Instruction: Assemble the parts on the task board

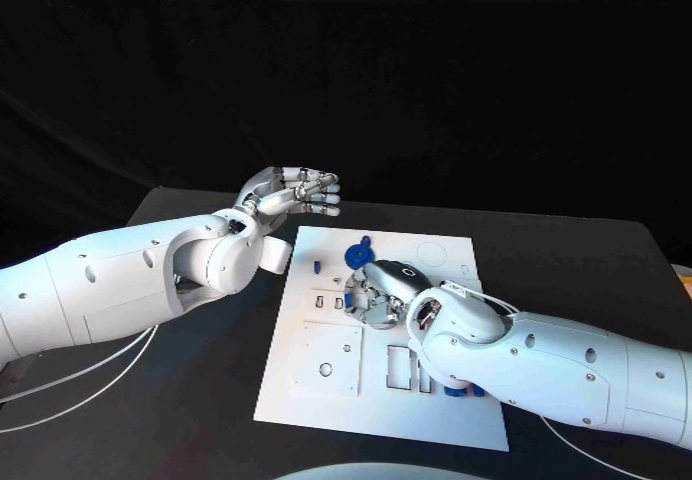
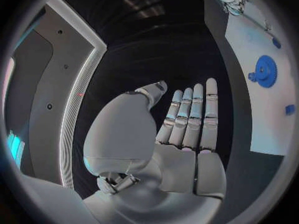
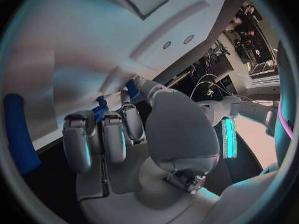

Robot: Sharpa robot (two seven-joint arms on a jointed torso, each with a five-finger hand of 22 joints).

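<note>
One white board (image 1: 325, 380) mid-table. One blue gear (image 1: 361, 256) near its far edge. Right hand (image 1: 378, 292) hovers fingers-down over the board, grip unclear. Left hand (image 1: 293, 193) hovers beyond, fingers straight, empty.

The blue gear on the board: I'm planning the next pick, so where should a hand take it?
Probably by its toothed rim, from above: the blue gear appears to lie flat on the task board, so only rim and top are exposed. The left hand hangs nearby, holding nothing.

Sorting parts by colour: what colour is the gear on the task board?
Blue; the gear shows best in the left wrist view, lying on the white task board.
</note>
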